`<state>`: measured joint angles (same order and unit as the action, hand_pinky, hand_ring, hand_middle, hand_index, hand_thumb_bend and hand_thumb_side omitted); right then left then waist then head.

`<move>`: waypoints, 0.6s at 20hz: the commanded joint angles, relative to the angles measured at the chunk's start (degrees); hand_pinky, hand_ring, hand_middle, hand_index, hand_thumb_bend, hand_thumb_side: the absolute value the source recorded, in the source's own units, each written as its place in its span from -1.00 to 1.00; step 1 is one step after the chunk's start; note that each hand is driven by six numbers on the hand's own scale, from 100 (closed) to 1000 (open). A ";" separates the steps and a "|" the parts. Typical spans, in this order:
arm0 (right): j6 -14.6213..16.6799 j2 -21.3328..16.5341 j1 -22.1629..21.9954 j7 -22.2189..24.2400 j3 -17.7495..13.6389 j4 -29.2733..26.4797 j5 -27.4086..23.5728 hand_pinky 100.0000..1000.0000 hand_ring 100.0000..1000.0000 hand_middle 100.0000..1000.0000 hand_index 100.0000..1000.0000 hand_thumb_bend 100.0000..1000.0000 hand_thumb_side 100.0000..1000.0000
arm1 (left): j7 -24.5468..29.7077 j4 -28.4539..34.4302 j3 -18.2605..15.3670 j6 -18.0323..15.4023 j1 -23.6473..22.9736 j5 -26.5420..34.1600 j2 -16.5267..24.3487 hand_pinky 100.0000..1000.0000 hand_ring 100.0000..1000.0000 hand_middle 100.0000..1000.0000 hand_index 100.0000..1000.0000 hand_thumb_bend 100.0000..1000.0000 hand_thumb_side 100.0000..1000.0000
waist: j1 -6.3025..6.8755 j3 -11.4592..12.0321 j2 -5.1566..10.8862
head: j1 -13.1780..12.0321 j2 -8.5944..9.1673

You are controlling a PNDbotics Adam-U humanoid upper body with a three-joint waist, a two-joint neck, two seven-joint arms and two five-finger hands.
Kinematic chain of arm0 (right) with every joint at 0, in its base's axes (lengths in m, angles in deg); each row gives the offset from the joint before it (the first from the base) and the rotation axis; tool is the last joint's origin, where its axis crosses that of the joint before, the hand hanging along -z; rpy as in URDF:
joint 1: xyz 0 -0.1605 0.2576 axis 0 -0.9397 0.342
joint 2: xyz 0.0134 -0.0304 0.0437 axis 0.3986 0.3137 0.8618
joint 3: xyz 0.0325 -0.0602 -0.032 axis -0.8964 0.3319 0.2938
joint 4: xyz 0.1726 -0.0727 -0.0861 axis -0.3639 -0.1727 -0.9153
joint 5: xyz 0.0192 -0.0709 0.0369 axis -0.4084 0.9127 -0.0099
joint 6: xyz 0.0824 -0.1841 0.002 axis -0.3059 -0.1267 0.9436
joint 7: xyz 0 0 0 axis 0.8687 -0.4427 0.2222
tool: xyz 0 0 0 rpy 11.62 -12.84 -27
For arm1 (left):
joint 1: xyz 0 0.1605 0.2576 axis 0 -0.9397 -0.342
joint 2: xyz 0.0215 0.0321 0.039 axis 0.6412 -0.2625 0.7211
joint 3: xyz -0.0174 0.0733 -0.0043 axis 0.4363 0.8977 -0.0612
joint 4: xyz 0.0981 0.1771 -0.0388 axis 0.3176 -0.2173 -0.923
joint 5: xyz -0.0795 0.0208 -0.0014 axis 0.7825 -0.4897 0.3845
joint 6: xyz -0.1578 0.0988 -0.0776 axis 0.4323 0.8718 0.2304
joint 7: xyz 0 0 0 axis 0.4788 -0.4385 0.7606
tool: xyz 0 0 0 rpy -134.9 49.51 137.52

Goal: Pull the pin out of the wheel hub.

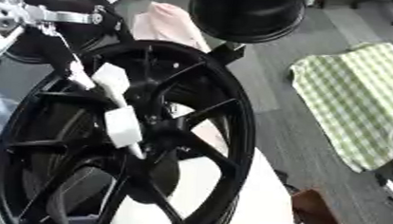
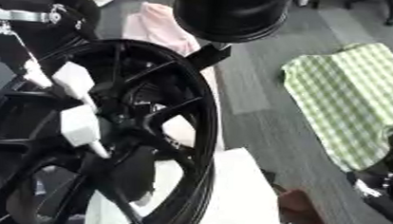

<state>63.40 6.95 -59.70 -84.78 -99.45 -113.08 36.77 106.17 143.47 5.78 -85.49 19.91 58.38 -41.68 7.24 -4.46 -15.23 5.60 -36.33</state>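
Note:
A large black spoked wheel hub [image 1: 191, 132] stands tilted on a pale surface and fills the left half of both views. My left arm comes in from the upper left with a silver bracket [image 1: 67, 16]. My left hand [image 1: 110, 79] is beside the white blocky pieces lying across the spokes. One white piece ends in a thin tip right at the hub's centre [image 1: 153, 131]. I cannot make out whether there is a separate pin there. My right hand [image 2: 383, 188] is a dark shape at the lower right edge, away from the wheel.
A black cylinder [image 2: 229, 13] stands just behind the wheel's top. A green-checked cloth [image 1: 358, 97] lies on the grey floor to the right. Pink cloth [image 1: 166, 22] sits behind the wheel. A brown object [image 1: 316, 214] lies by the pale surface [image 1: 237, 201].

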 commanded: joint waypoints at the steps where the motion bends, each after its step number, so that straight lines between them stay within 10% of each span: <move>1: 0.07 -1.67 0.33 0.08 -0.19 -0.88 -0.08 -0.12 0.24 -0.09 0.28 -0.07 -0.57 | 11.68 -1.04 -0.40 -13.08 1.40 -0.64 0.58 0.64 0.59 0.40 0.64 0.44 -0.41 | -0.69 -0.06 1.11 | -0.30 0.62; 12: 0.03 -1.68 0.44 0.06 -0.15 -0.87 -0.09 -0.12 0.24 -0.09 0.28 -0.08 -0.57 | 11.68 -1.29 -0.75 -12.22 0.98 5.26 0.17 0.54 0.46 0.16 0.54 0.06 -0.54 | -0.68 -0.15 1.07 | -0.37 0.67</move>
<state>63.39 6.95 -59.50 -84.77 -99.43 -113.08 36.77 105.83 141.21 5.32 -85.82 19.90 62.35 -42.65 7.15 -4.57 -15.23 5.38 -36.17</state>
